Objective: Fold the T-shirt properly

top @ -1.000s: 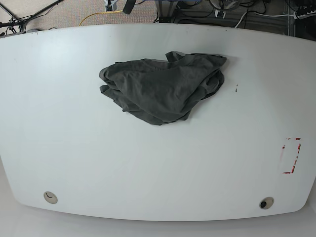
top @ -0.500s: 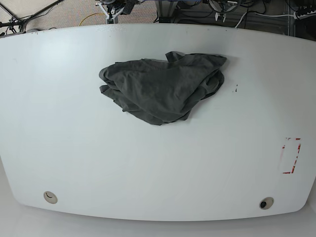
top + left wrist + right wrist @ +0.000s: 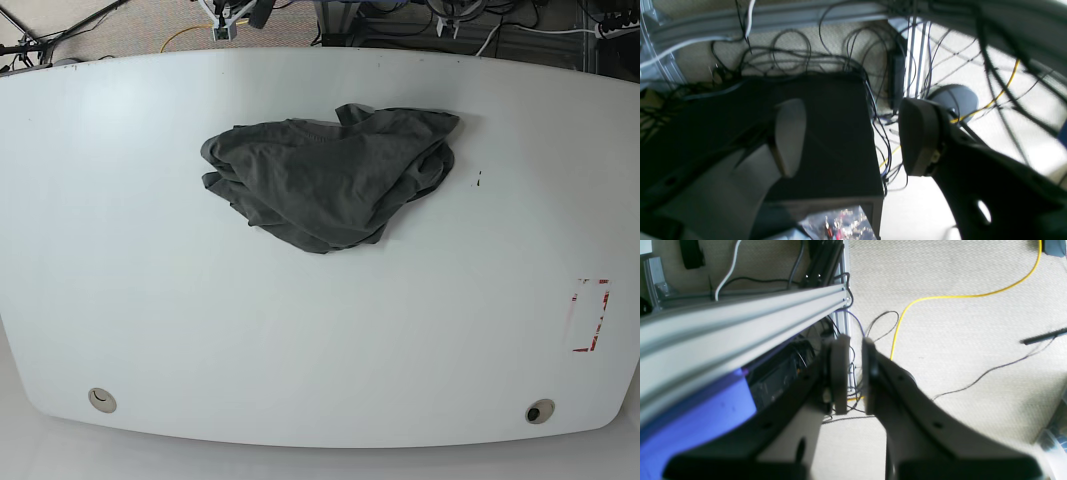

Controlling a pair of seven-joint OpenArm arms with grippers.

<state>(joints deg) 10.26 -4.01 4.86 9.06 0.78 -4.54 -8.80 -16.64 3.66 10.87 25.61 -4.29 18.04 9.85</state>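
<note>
The T-shirt (image 3: 330,180) is a dark charcoal-grey cloth lying crumpled in a heap on the far middle of the white table (image 3: 300,340). No gripper is over the table in the base view. In the left wrist view my left gripper (image 3: 853,133) is open and empty, hanging over a black box (image 3: 836,140) and floor cables behind the table. In the right wrist view my right gripper (image 3: 856,373) has its jaws almost together with nothing between them, above the carpet beside an aluminium rail (image 3: 740,320).
A red-marked rectangle (image 3: 590,315) sits near the table's right edge. Two round grommets (image 3: 101,400) (image 3: 540,411) lie near the front edge. A small dark mark (image 3: 478,181) is right of the shirt. Cables and a yellow cord (image 3: 940,298) cover the floor behind.
The T-shirt has not moved. Only my two grippers behind the table's far edge, top left and top right of centre in the base view, shift slightly.
</note>
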